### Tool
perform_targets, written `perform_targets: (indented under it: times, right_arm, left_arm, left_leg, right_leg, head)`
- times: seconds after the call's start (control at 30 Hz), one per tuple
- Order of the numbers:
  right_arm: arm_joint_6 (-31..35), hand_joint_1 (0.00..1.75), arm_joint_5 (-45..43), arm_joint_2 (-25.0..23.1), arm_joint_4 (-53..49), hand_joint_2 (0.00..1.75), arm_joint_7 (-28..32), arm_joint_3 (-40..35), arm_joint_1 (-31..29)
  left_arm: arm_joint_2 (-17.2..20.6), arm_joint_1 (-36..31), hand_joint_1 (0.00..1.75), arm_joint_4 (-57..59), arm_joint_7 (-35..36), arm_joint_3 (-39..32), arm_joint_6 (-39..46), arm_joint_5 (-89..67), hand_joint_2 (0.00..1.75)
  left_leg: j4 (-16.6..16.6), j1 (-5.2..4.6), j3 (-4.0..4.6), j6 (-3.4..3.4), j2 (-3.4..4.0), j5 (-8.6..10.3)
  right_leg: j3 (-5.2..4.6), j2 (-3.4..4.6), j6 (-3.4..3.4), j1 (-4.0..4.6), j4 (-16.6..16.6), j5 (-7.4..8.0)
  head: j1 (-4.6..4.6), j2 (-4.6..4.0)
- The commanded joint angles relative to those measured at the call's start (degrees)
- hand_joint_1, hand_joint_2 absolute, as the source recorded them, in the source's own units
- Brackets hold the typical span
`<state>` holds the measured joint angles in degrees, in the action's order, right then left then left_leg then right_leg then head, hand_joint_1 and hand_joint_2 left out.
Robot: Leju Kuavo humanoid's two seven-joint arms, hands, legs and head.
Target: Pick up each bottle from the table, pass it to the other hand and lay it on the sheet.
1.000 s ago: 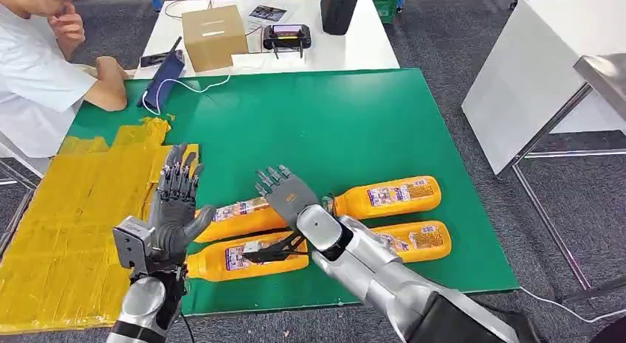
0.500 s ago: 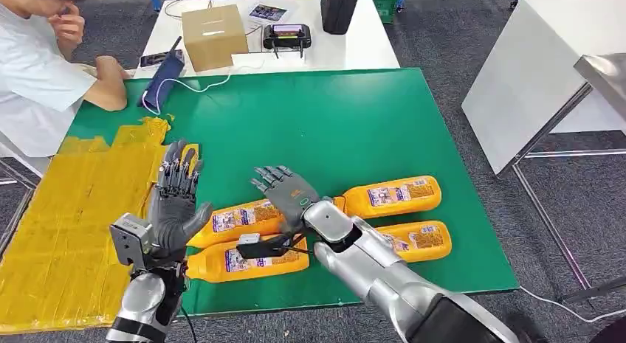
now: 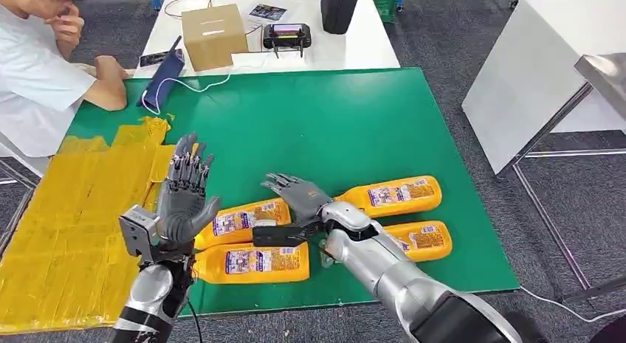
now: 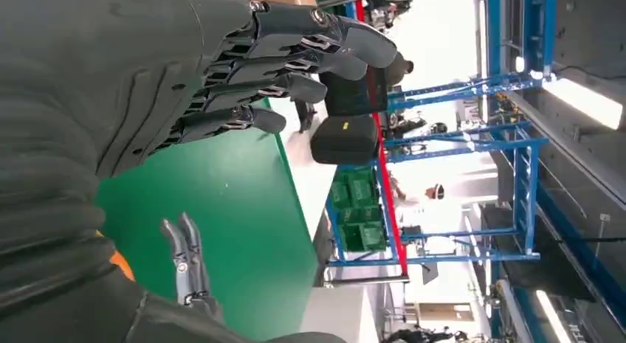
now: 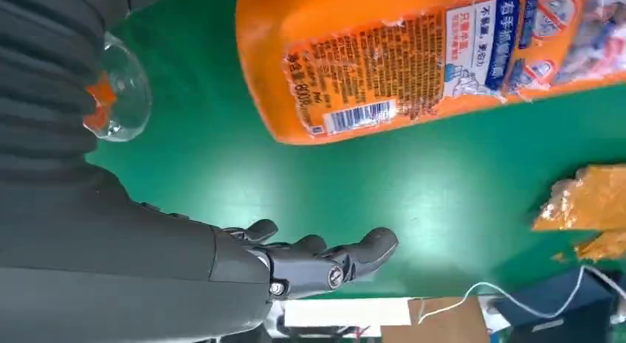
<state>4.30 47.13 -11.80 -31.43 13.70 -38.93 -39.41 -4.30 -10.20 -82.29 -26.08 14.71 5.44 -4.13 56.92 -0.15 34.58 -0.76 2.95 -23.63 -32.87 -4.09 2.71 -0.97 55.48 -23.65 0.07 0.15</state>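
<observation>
Head view: four orange bottles lie on their sides on the green worktop (image 3: 332,114), in two rows of two. The near left bottle (image 3: 251,262) lies nearest the front edge, the far left bottle (image 3: 240,219) just behind it, the far right bottle (image 3: 391,195) and the near right bottle (image 3: 413,240) on the other side. One yellow sheet (image 3: 74,210) covers the worktop's left part. The left robot hand (image 3: 183,199) is raised upright at the sheet's edge, fingers spread, holding nothing. The right robot hand (image 3: 299,194) reaches flat between the two rows, fingers spread and empty, just above the far left bottle. One person (image 3: 37,70) sits at the far left corner. One cardboard box (image 3: 212,35) stands on the white table behind.

Left wrist view: the left robot hand (image 4: 243,70) is empty, its fingers extended side by side above the green worktop (image 4: 243,203).

Right wrist view: the right robot hand (image 5: 295,265) is spread and empty over the green worktop (image 5: 413,181), with one orange bottle (image 5: 413,63) beside it, not touched.
</observation>
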Motion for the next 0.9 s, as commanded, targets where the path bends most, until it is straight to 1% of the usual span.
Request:
perform_targets:
  times: [0.03, 0.1, 0.17, 0.2, 0.23, 0.27, 0.33, 0.37, 0.53, 0.57, 0.67, 0.77, 0.9]
  right_arm:
    - [1.9, 0.0, -4.2, 1.8, 1.0, 1.75, 2.1, 4.7, -0.4]
    - [2.5, 0.0, -3.5, 1.8, 2.1, 1.75, 1.9, 3.6, -1.0]
    - [3.7, 0.0, -2.3, 1.5, 3.7, 1.75, 1.4, 2.3, -1.7]
    - [4.0, 0.0, -2.0, 1.5, 4.0, 1.75, 1.2, 2.0, -1.9]
    - [5.0, 0.0, -0.8, 1.3, 4.9, 1.75, 0.4, 1.0, -2.3]
    - [5.7, 0.0, 0.5, 1.1, 5.9, 1.75, -0.6, 0.0, -2.7]
    - [6.2, 0.0, 1.4, 0.7, 7.3, 1.75, -1.4, -0.8, -3.1]
    - [6.7, 0.0, 1.9, 0.6, 8.1, 1.75, -1.9, -1.1, -3.2]
    - [7.9, 0.0, 4.2, 0.5, 10.2, 1.75, -3.6, -2.6, -3.5]
    - [8.2, 0.0, 5.1, 0.4, 10.6, 1.75, -4.2, -3.2, -3.7]
    - [8.2, 0.0, 6.8, 0.2, 11.4, 1.75, -5.2, -4.6, -4.0]
    - [7.8, 0.0, 7.4, -0.1, 11.8, 1.75, -5.5, -5.1, -4.2]
    - [7.0, 0.0, 8.0, -0.4, 12.4, 1.75, -5.2, -5.7, -4.3]
  left_arm:
    - [0.3, -3.9, 0.0, 4.7, 0.1, 3.0, -0.6, 0.6, 1.75]
    - [0.2, -4.3, 0.0, 5.2, 0.1, 3.4, -0.7, 0.8, 1.75]
    - [0.0, -5.0, 0.0, 5.9, 0.1, 3.9, -0.9, 1.0, 1.75]
    - [-0.1, -5.1, 0.0, 6.0, 0.1, 4.0, -1.0, 1.1, 1.75]
    - [-0.2, -5.3, 0.0, 6.2, 0.1, 4.2, -1.0, 1.2, 1.75]
    - [-0.3, -5.5, 0.0, 6.5, 0.1, 4.4, -1.1, 1.2, 1.75]
    - [-0.4, -5.8, 0.0, 6.8, 0.1, 4.7, -1.1, 1.4, 1.75]
    - [-0.4, -6.0, 0.0, 7.0, 0.1, 4.9, -1.1, 1.6, 1.75]
    - [-0.4, -6.4, 0.0, 7.7, 0.0, 5.2, -1.1, 2.1, 1.75]
    - [-0.5, -6.4, 0.0, 7.8, 0.0, 5.2, -1.0, 2.2, 1.75]
    - [-0.6, -6.6, 0.0, 8.3, 0.0, 5.3, -1.1, 2.3, 1.75]
    - [-0.8, -6.9, 0.0, 8.7, 0.0, 5.5, -1.1, 2.3, 1.75]
    - [-1.2, -7.4, 0.0, 9.4, 0.0, 6.0, -1.3, 2.5, 1.75]
  left_leg:
    - [0.0, 0.11, -0.13, 0.07, -0.45, -0.03]
    - [0.0, 0.1, -0.12, 0.07, -0.44, -0.04]
    - [0.0, 0.01, -0.05, 0.03, -0.24, 0.0]
    - [0.0, 0.09, -0.09, 0.06, -0.37, -0.03]
    - [0.0, 0.04, -0.06, 0.03, -0.26, 0.0]
    - [0.0, 0.09, -0.11, 0.06, -0.37, -0.05]
    - [0.0, 0.03, -0.04, 0.03, -0.22, 0.0]
    - [0.0, 0.06, -0.09, 0.05, -0.32, -0.03]
    - [0.0, 0.04, -0.09, 0.04, -0.25, -0.02]
    - [0.0, 0.07, -0.14, 0.06, -0.34, -0.04]
    - [0.0, 0.03, -0.06, 0.03, -0.2, -0.01]
    - [0.0, 0.1, -0.14, 0.08, -0.34, -0.06]
    - [0.0, 0.02, -0.03, 0.03, -0.23, 0.0]
  right_leg:
    - [0.24, 0.08, -0.12, 0.05, 0.0, -0.09]
    - [0.22, 0.13, -0.12, 0.04, 0.0, -0.1]
    - [0.1, 0.06, -0.05, -0.02, 0.0, -0.04]
    - [0.19, 0.12, -0.1, 0.04, 0.0, -0.07]
    - [0.12, 0.07, -0.06, 0.01, 0.0, -0.04]
    - [0.21, 0.17, -0.11, 0.03, 0.0, -0.09]
    - [0.09, 0.08, -0.06, 0.0, 0.0, -0.03]
    - [0.16, 0.14, -0.09, 0.01, 0.0, -0.08]
    - [0.15, 0.13, -0.08, 0.01, 0.0, -0.05]
    - [0.21, 0.2, -0.11, 0.02, 0.0, -0.08]
    - [0.1, 0.13, -0.06, 0.0, 0.0, -0.03]
    - [0.22, 0.25, -0.13, 0.04, 0.0, -0.09]
    - [0.09, 0.11, -0.06, 0.0, 0.0, -0.04]
  head:
    - [0.02, 0.0]
    - [0.02, 0.0]
    - [0.0, 0.0]
    - [0.02, 0.0]
    - [0.02, 0.0]
    - [0.0, 0.0]
    - [0.0, 0.0]
    - [0.0, 0.0]
    - [0.02, 0.0]
    - [0.0, 0.0]
    - [0.02, 0.0]
    - [0.0, 0.0]
    - [0.02, 0.0]
